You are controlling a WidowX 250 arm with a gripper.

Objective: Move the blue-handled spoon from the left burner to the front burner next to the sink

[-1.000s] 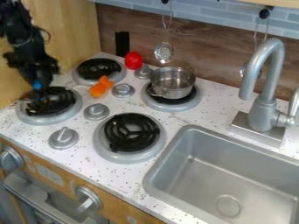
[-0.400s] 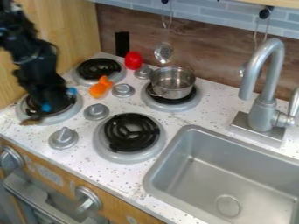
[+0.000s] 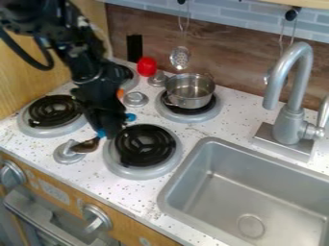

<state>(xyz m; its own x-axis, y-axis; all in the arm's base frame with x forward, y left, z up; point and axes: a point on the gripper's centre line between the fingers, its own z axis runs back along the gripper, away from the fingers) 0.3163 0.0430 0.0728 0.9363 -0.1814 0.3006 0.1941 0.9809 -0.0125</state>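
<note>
Gripper (image 3: 116, 125) pinching brown spoon (image 3: 87, 145) by one end, btwn L & R front burners; free end overlaps knob (image 3: 65, 156) in view. Risk: if spoon's too low, may catch knob, twist & drop b/c of end grip. Arm (image 3: 93, 72) may bump orange toy (image 3: 120, 93).

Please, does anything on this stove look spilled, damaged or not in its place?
I see no clear spill or damage. The red thing and orange thing, partly behind the gripper, sit loose on the counter near knobs, which looks slightly odd.

A grey faucet (image 3: 289, 126) stands beside the metal sink (image 3: 234, 190).
</note>
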